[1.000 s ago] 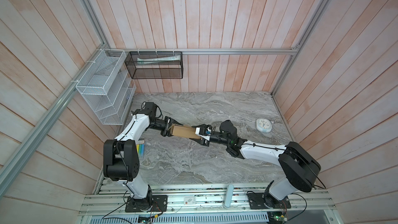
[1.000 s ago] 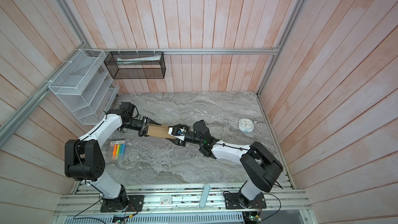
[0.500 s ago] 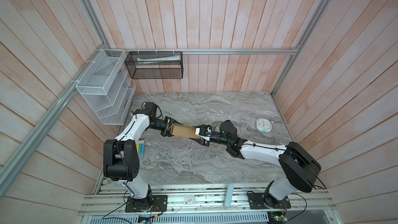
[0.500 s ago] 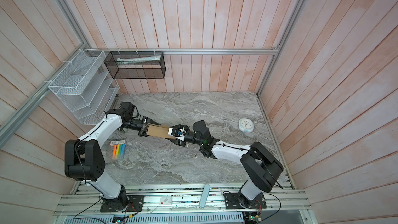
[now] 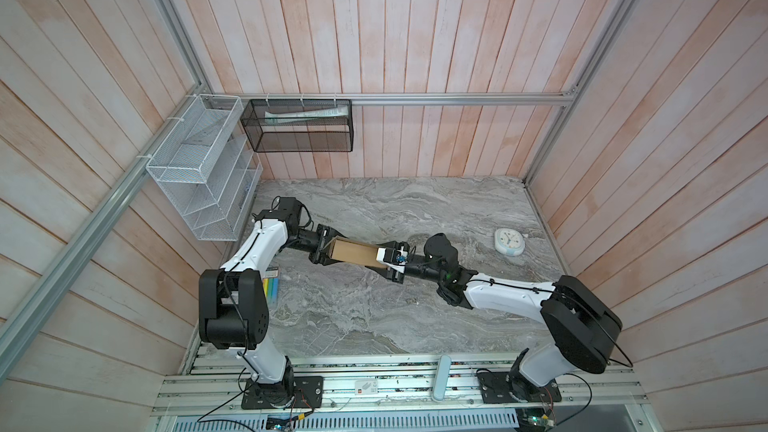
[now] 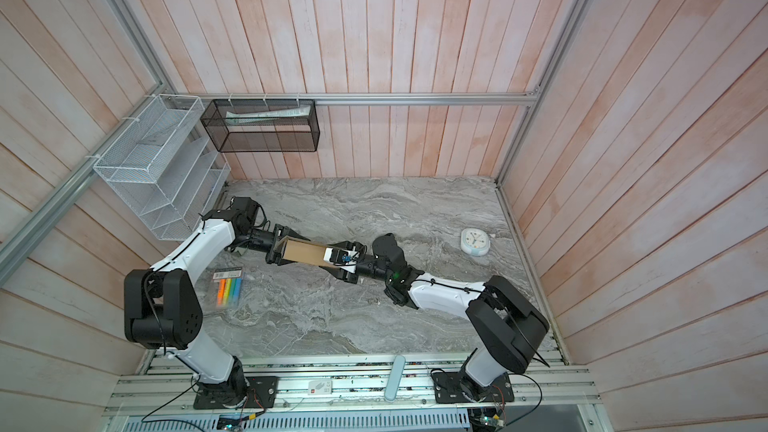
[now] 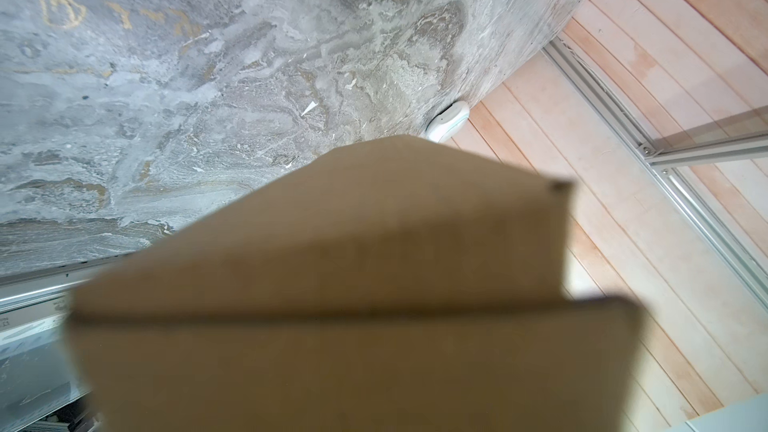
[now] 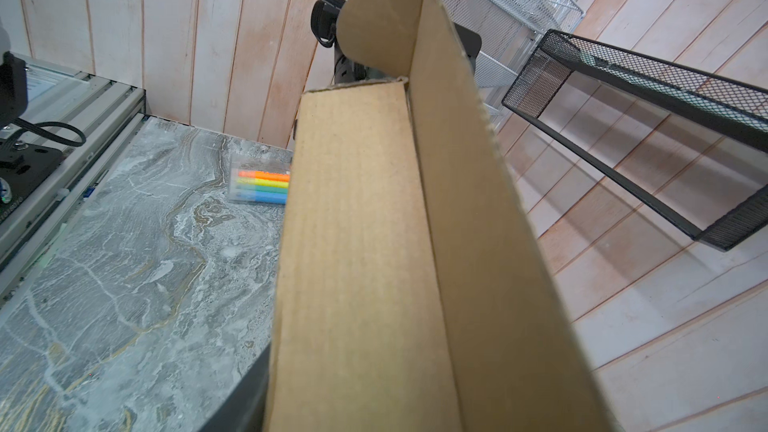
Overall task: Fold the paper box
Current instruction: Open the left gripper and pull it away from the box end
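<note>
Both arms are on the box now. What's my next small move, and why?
Probably steady the paper box with the right gripper and have the left gripper nudge the rounded flap inward: it sticks out unfolded at that end, beside the raised side panel.

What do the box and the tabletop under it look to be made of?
The paper box: plain brown corrugated cardboard, matte and unprinted. Fine ribbing runs along the panel, and one cut edge looks wavy. The tabletop: grey with pale and tan veining like marble. It looks smooth, but I cannot tell whether it is real stone or a printed laminate.
</note>
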